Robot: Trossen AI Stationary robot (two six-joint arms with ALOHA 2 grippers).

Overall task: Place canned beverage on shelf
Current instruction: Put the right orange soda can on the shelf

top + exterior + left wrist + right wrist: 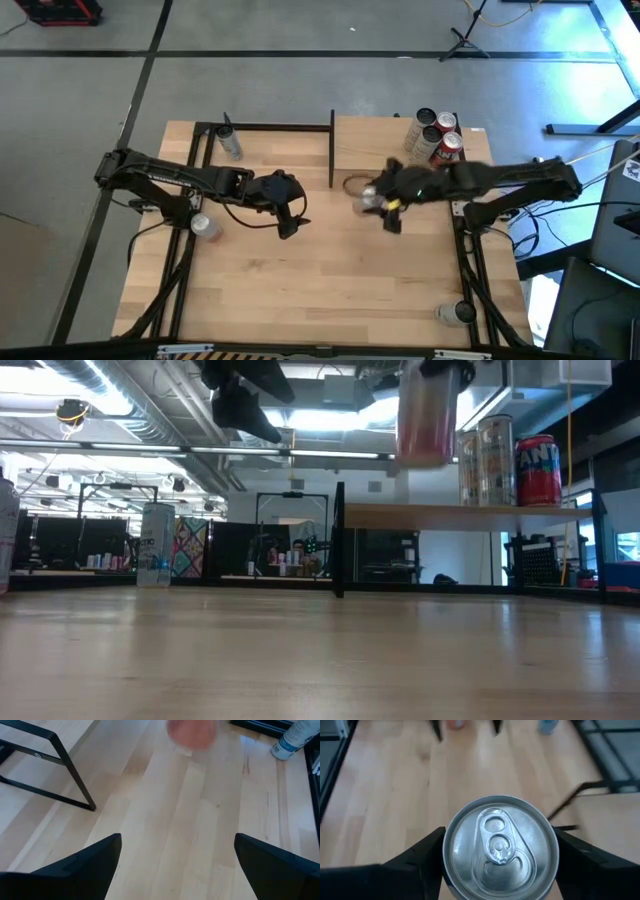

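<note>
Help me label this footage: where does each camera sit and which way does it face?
High: overhead, straight down on both dark arms and the pale-wood shelf.
Low: table height, level toward the shelf; pink aluminium can hangs above.
Left wrist: past open left gripper onto tabletop.
Right wrist: down on the can's silver lid, right gripper fingers flanking it.
Shared: low and right wrist show the same can.

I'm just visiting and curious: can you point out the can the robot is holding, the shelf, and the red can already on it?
held can [500, 847]: right wrist view, silver lid.
shelf [470, 515]: low view, front edge.
red can [538, 470]: low view, its side.
</note>
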